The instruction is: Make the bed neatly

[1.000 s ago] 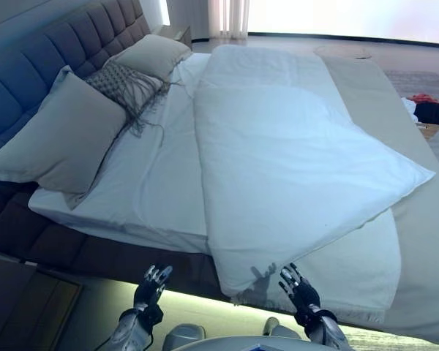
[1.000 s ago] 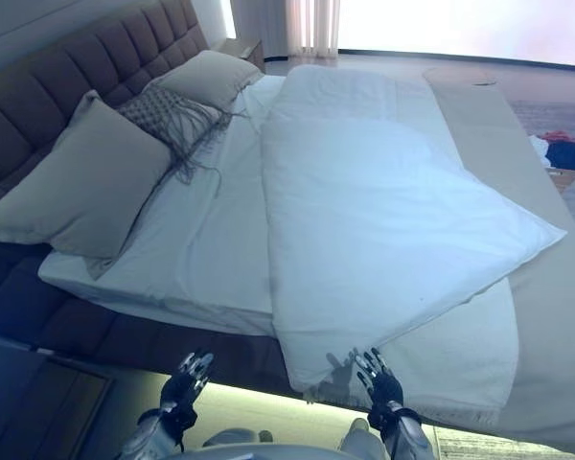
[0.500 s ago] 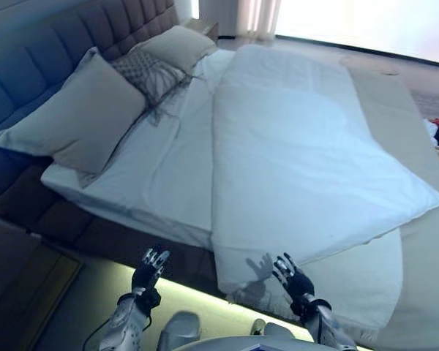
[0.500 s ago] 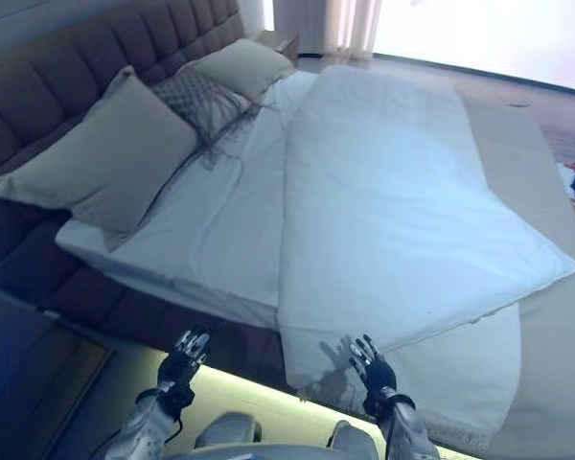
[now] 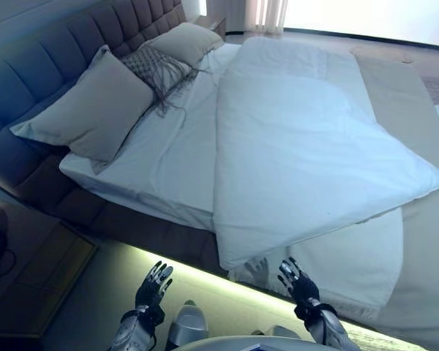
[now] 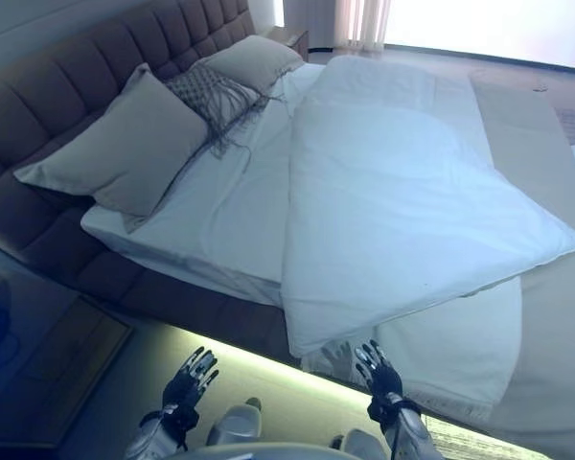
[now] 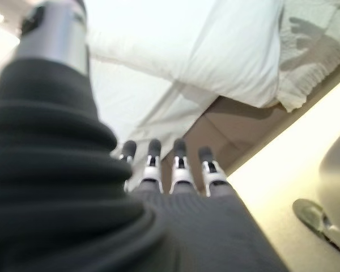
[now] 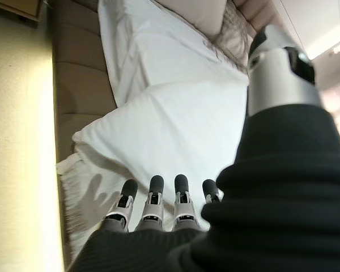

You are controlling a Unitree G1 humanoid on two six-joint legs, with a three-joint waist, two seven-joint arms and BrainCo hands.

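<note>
**Ops:** Where are my hands?

**Me:** Both are low at the side of the bed, holding nothing. My left robot hand (image 5: 153, 282) hangs with fingers straight and spread over the lit strip of floor (image 5: 197, 281). My right robot hand (image 5: 298, 280) is just as wide, fingers straight, just short of the near corner of the white duvet (image 5: 307, 146). I can't tell whether the tips touch the cloth.

**Ops:** And the duvet?

**Me:** It lies askew on the bed, one corner hanging over the near edge, another pointing out across the beige blanket (image 5: 402, 110). The white sheet (image 5: 168, 153) is bare between it and the pillows (image 5: 95, 110) at the tufted headboard (image 5: 51, 66).

**Ops:** How will you do it well?

**Me:** I judge the next step is to take the hanging corner with the right hand, then a second hold further along the edge with the left, so the cloth pulls square toward the pillows rather than bunching.

**Ops:** Room?

**Me:** The floor along the bed frame (image 5: 139, 230) looks open. A nightstand (image 5: 36, 270) stands to my left, near the head end, so I would keep the left arm clear of it.
</note>
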